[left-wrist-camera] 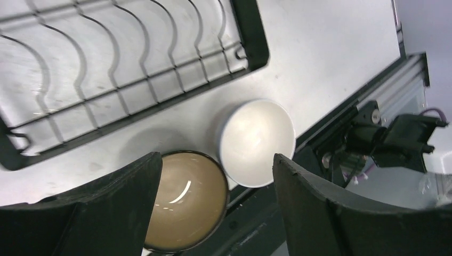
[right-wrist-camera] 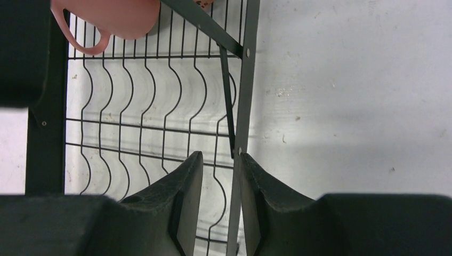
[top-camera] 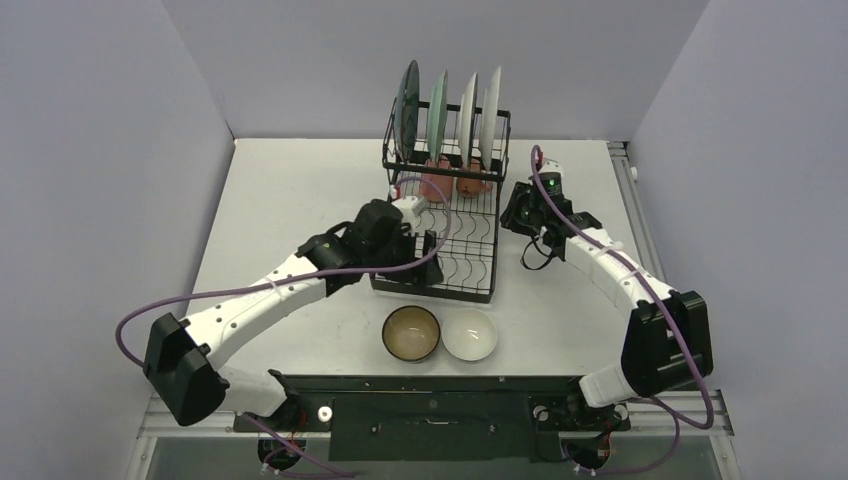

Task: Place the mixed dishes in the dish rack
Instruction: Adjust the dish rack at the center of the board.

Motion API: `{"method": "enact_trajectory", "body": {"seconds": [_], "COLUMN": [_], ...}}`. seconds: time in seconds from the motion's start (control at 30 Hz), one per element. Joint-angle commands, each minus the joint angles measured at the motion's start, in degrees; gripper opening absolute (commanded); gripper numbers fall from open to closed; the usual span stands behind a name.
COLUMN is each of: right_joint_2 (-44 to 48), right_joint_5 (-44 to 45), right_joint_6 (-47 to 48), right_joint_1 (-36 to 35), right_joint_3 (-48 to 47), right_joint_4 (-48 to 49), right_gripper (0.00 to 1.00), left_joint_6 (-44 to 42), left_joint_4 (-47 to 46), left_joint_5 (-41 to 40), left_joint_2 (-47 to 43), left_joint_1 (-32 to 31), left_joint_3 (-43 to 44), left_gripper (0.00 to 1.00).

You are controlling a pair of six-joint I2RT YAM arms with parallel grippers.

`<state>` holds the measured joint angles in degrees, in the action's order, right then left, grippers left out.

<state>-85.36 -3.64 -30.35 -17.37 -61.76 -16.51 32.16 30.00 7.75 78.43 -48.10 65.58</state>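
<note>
While the left tool [left-wrist-camera: 216, 160] hangs over the near left corner of the dish rack [top-camera: 432, 291], its two curved matte-black fingers [left-wrist-camera: 122, 202] stand wide apart with nothing between them.

Rack: black wire, two levels. Upright slots at the back, flat tray of wavy wires in front, flat bar frame round the edge.

In the back slots of the rack, four round plates stand on edge: dark teal plate [top-camera: 408, 105] at the left end, light green plate [top-camera: 437, 108] next, then two pale plates [top-camera: 467, 108] [top-camera: 490, 112].

On the rack's tray under the plates: smooth pink mug [top-camera: 436, 186] with a loop handle. Just right of it is a second mug [top-camera: 473, 183], orange-tinged, too small to make out more.

On the bench [top-camera: 300, 200] (white, matte, lightly scuffed), just in front of the rack's near edge: glossy brown bowl [top-camera: 411, 333], tan inside with a dark rim. Small white bowl [top-camera: 470, 335] is on its right. Both sit mouth up, rims touching or nearly so, can't tell which.

The right tool [right-wrist-camera: 219, 157] sits just beside the rack's right rail. Its fingers are close together with a narrow gap, and it grips nothing. Tray wires show through the gap.
</note>
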Motion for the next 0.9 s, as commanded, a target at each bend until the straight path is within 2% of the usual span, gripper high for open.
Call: {"method": "enact_trajectory", "body": {"seconds": [0.0,0.1,0.27,0.5,0.63,0.87], "right_joint_2": [7.06,10.58,17.21,26.17,30.72,34.97], "right_joint_5": [2.84,3.33,3.45,6.79,8.12,10.31], "right_joint_6": [-0.38,-0.79,-1.30,-5.18,-7.56,-10.87], "right_joint_1": [-0.43,-0.66,-2.80,-10.73,-13.25,-17.63], "right_joint_3": [3.88,6.67,11.39,18.36,21.68,24.15], "right_joint_4": [0.54,-0.61,-3.06,-4.75,-5.44,-6.71], "right_gripper": [0.29,0.29,0.29,0.30,0.30,0.31], "left_joint_6": [-4.63,-6.15,-7.78,-11.03,-13.42,-13.90], "left_joint_4": [2.55,2.74,1.92,-1.32,-3.47,-6.42], "left_joint_5": [0.56,0.12,-3.22,-10.93,-11.87,-7.85], "left_joint_2": [-4.16,-4.81,-3.03,3.31,7.66,16.63], "left_joint_1": [5.88,10.27,13.84,16.67,18.79,23.02], "left_joint_3": [2.68,2.61,2.61,3.31,4.24,6.91], "left_gripper": [0.73,0.73,0.74,0.76,0.76,0.72]}}
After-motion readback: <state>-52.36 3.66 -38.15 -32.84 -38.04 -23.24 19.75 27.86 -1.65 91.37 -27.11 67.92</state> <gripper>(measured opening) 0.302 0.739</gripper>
